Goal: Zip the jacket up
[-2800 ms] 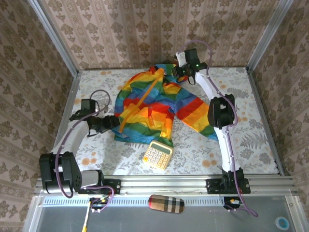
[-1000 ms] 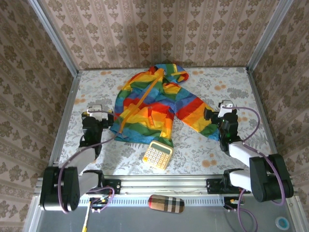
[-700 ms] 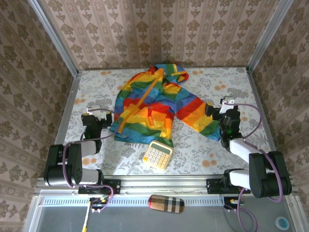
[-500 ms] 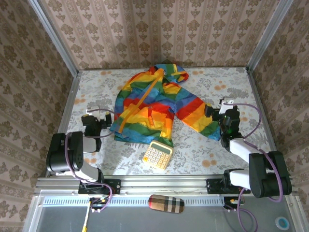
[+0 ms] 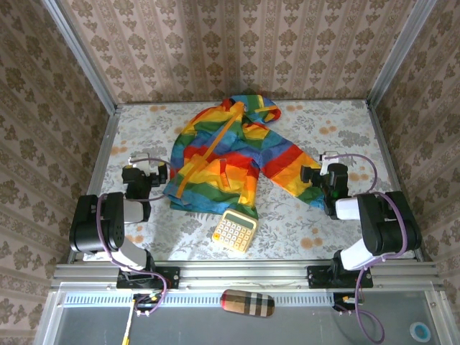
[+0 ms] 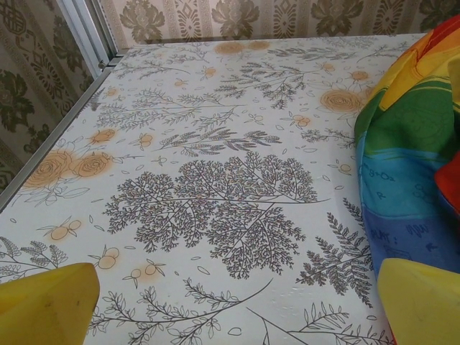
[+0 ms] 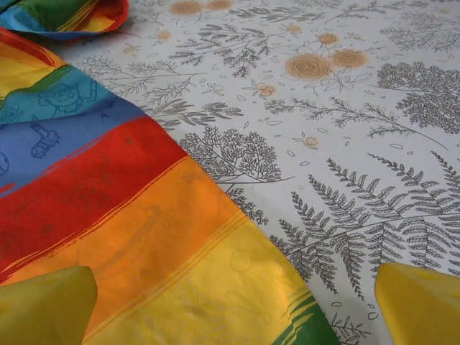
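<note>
1. Top external view: the table (image 5: 345,122) is the biggest thing, covered in a pale cloth printed with grey ferns and orange flowers and walled in by patterned wallpaper.
2. The jacket (image 5: 230,154) lies spread flat in the middle and far part of the table, hood toward the back wall. Its broad stripes run red, orange, yellow, green and blue. An orange-yellow zipper band (image 5: 208,151) slants from the hood down to the near left hem; I cannot tell whether it is closed.
3. The left arm (image 5: 97,230) and right arm (image 5: 381,226) sit folded low at the near corners, each wrist held above the cloth and pointing inward at the jacket.
4. A checked case (image 5: 247,302) rests on the front rail, off the cloth.
5. A yellow calculator (image 5: 234,231) lies tilted, just touching the jacket's near hem; its key markings are too small to read.
6. The left gripper (image 6: 230,309) is spread wide over bare cloth, its right yellow fingertip (image 6: 420,302) just beside the jacket's blue and green edge.
7. The right gripper (image 7: 230,309) is also spread wide, one fingertip (image 7: 43,305) over the sleeve's yellow stripe, the other over cloth; nothing is pinched.
8. Small line drawings (image 7: 61,97) are printed on the blue stripe; the faint marks there cannot be read.
</note>
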`<state>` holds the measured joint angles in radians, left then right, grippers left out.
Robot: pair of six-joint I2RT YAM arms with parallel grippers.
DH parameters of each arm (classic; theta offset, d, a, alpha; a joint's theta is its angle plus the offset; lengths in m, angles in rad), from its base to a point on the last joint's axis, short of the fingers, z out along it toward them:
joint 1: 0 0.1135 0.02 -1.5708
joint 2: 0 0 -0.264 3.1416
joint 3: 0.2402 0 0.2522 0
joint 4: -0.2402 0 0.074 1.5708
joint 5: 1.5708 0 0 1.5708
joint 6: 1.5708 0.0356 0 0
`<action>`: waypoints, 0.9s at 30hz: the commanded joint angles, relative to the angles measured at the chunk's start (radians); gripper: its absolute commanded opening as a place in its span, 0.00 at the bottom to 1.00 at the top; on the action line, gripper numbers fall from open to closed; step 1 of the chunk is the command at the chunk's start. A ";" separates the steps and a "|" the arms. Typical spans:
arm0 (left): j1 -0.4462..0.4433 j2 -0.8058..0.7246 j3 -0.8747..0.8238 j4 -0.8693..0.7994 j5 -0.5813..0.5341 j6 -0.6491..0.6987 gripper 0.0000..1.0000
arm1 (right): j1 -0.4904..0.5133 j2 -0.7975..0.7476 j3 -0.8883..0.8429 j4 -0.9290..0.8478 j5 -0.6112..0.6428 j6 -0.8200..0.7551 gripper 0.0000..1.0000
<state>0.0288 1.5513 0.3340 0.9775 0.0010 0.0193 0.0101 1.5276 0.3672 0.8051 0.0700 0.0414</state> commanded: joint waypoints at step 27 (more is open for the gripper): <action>-0.018 0.001 0.062 -0.074 0.075 0.041 1.00 | -0.001 0.001 0.041 0.043 0.000 0.002 1.00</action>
<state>0.0128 1.5513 0.3744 0.9081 0.0578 0.0422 0.0101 1.5276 0.3923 0.8146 0.0704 0.0414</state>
